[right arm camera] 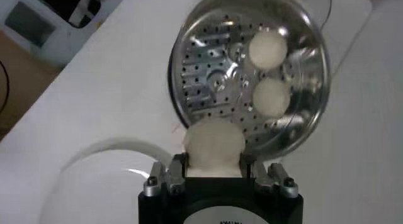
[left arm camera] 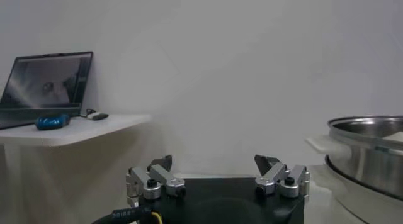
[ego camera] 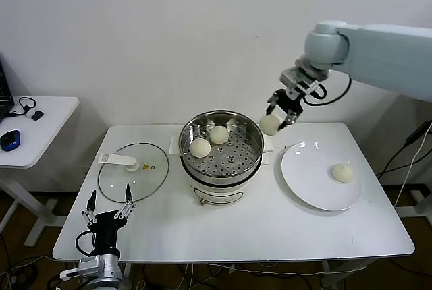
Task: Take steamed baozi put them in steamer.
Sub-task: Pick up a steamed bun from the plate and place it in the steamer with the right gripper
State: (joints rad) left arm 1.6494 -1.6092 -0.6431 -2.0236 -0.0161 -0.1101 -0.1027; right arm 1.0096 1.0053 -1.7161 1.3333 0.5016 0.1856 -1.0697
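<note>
The steel steamer (ego camera: 253,158) stands mid-table on its white base, with two cream-white baozi (ego camera: 200,148) (ego camera: 219,134) on its perforated tray. My right gripper (ego camera: 272,123) is shut on a third baozi (ego camera: 270,125) and holds it in the air just past the steamer's right rim. In the right wrist view that baozi (right arm camera: 213,146) sits between the fingers, over the steamer's rim (right arm camera: 318,112). A fourth baozi (ego camera: 343,172) lies on the white plate (ego camera: 304,175). My left gripper (ego camera: 108,210) is open and empty, parked at the table's front left.
A flat glass lid (ego camera: 111,179) with a white handle lies left of the steamer. A side table (ego camera: 47,121) with a blue mouse stands at the far left. The wall is close behind the table. In the left wrist view the steamer wall (left arm camera: 368,159) shows at one edge.
</note>
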